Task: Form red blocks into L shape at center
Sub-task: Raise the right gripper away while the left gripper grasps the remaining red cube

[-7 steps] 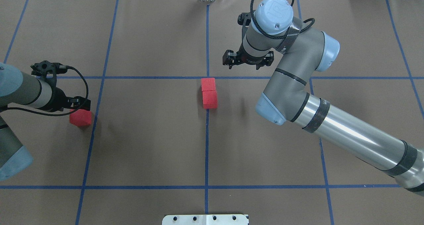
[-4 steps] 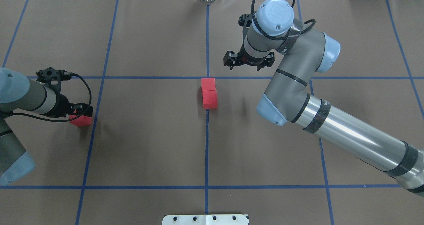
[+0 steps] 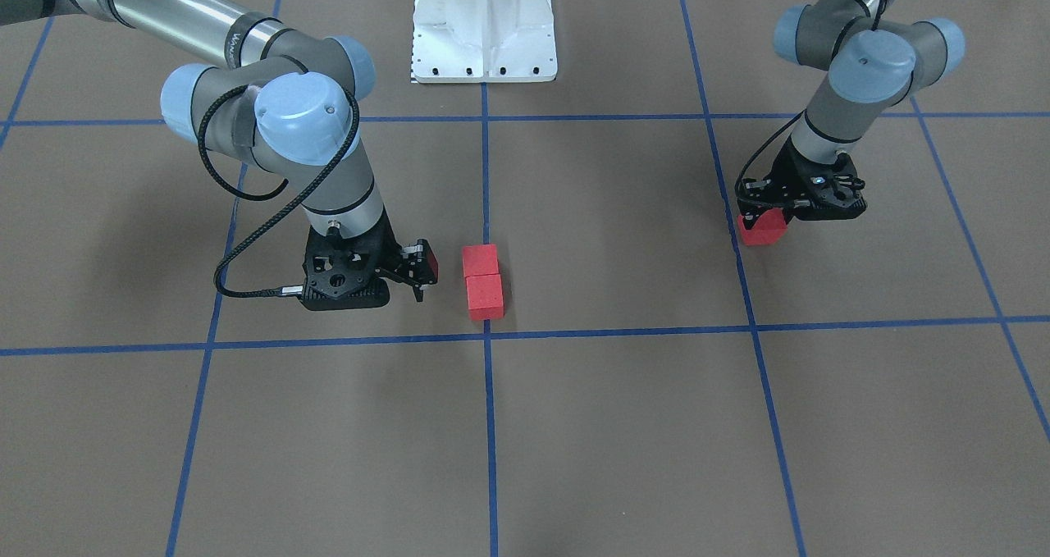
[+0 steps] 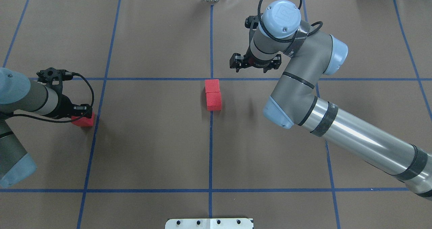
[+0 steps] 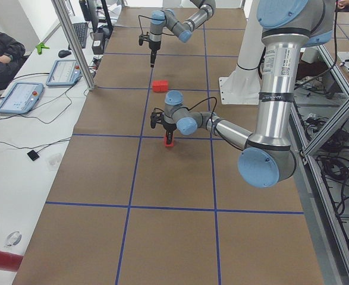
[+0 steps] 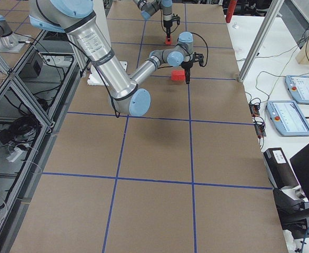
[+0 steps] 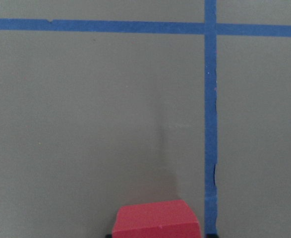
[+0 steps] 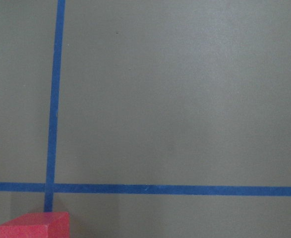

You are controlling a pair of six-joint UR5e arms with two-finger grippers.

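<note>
Two of the red blocks, a far one (image 4: 212,86) and a near one (image 4: 213,101), lie touching face to face in a short row along the middle blue tape line, on the robot's side of the center crossing (image 4: 211,79), the far one just beside it. The third red block (image 4: 85,122) sits well apart to the left, just left of another blue line (image 4: 95,127). The left gripper (image 3: 767,212) is down over it, with dark fingertips showing at either side of the cube in the left wrist view; whether they press on it I cannot tell. The right gripper (image 3: 420,271) hangs right of the pair with its jaws spread and nothing between them, and its wrist view catches only a corner of one red block (image 8: 33,225). The blue cap (image 4: 280,15) on the right arm's wrist joint bears a raised mark that looks like "UR". Lettering along that arm's silver tube (image 3: 234,44) is too small to read. The white base plate (image 4: 209,223) sits at the near edge.
</note>
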